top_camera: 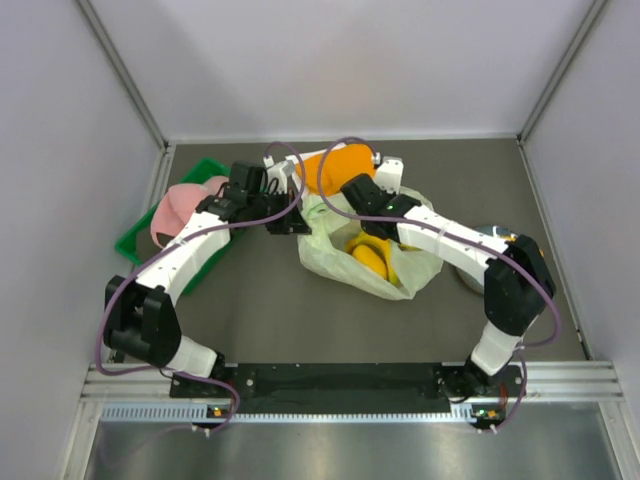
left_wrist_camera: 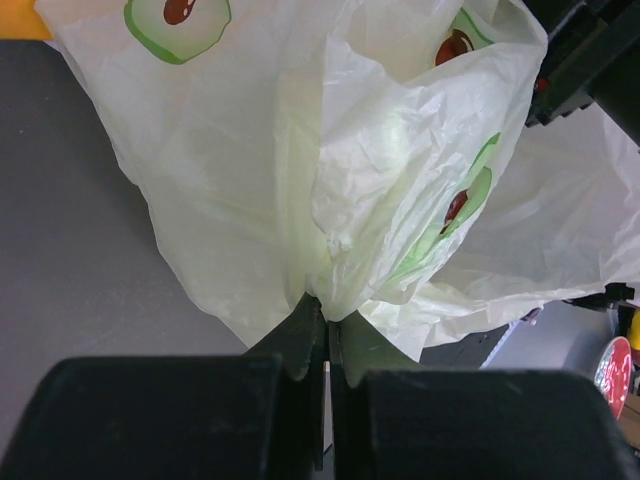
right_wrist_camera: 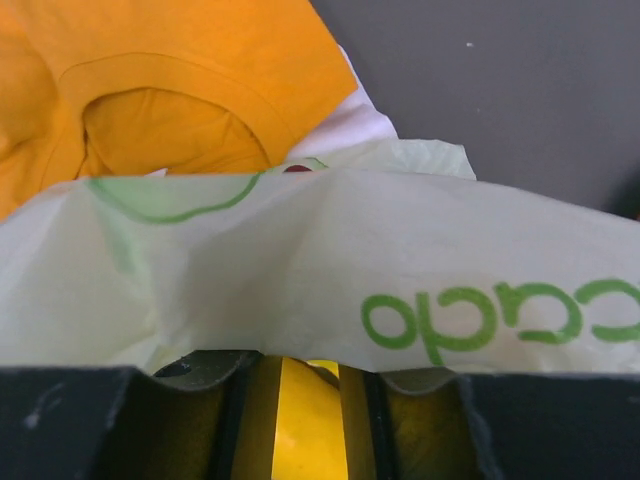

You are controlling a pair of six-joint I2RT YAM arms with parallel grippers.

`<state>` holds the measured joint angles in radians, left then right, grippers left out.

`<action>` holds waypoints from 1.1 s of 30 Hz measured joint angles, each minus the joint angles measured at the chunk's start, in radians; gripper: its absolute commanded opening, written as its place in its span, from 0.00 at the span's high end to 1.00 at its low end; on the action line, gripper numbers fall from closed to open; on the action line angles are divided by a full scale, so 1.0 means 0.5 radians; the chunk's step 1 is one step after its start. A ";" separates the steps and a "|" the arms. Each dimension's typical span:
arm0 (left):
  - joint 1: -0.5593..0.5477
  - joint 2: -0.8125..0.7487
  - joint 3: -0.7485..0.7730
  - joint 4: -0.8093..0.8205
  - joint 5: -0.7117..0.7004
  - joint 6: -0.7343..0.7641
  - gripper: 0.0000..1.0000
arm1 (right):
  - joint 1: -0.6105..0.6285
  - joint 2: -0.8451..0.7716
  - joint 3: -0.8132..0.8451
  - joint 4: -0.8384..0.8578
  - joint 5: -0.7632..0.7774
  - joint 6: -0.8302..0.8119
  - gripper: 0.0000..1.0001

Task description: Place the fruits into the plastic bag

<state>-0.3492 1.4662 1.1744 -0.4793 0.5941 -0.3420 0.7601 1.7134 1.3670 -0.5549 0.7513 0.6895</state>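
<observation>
**Top external view.** A large crinkly translucent pale green plastic bag (top_camera: 335,255) lies on the dark grey tabletop (top_camera: 260,310), about midway between the two arms. A bunch of curved bright yellow bananas (top_camera: 372,258) sits inside it, visible through the open mouth. The left tool (top_camera: 290,224) meets the bag's left edge. The right tool (top_camera: 379,212) is at the bag's far rim, just in front of a flat orange cloth (top_camera: 335,165). At far left, a green tray (top_camera: 140,245) holds a pink cap (top_camera: 178,207). A round blue-grey plate (top_camera: 465,272) shows partly behind the right arm.

**Left wrist view.** The left tool (left_wrist_camera: 327,325) is closed, its two dark fingers (left_wrist_camera: 300,335) pinching a gathered fold of the plastic bag (left_wrist_camera: 250,170). The film carries printed avocado halves, green with brown stones; no writing is legible here. A small round red object (left_wrist_camera: 612,368) shows at the lower right edge.

**Right wrist view.** The bag's rim (right_wrist_camera: 320,260) drapes across the tips of the right tool (right_wrist_camera: 300,375). Its jaws stand apart, with a yellow surface in the gap; whether they clamp anything cannot be told. Green lettering on the film, seen upside down, reads "cado", and the frame edge cuts off the rest. The orange cloth (right_wrist_camera: 150,100) lies just behind the bag.
</observation>
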 measured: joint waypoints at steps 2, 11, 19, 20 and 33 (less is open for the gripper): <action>0.000 0.000 0.000 0.000 0.000 0.000 1.00 | -0.029 0.000 -0.038 0.027 -0.035 0.034 0.59; -0.002 0.000 0.000 0.000 0.003 0.000 1.00 | -0.041 0.000 -0.065 0.034 -0.138 0.056 0.36; -0.002 0.000 0.000 0.000 0.008 0.000 1.00 | -0.041 -0.092 -0.249 0.208 -0.368 -0.067 0.25; -0.002 0.000 0.000 0.000 0.008 0.000 1.00 | -0.041 -0.130 -0.276 0.223 -0.407 -0.079 0.25; -0.002 0.000 0.000 0.000 0.017 0.000 1.00 | -0.034 -0.603 -0.379 0.356 -0.777 -0.210 0.25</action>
<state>-0.3500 1.4662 1.1744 -0.4793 0.6025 -0.3420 0.7433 1.4117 1.1774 -0.3771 0.3626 0.5846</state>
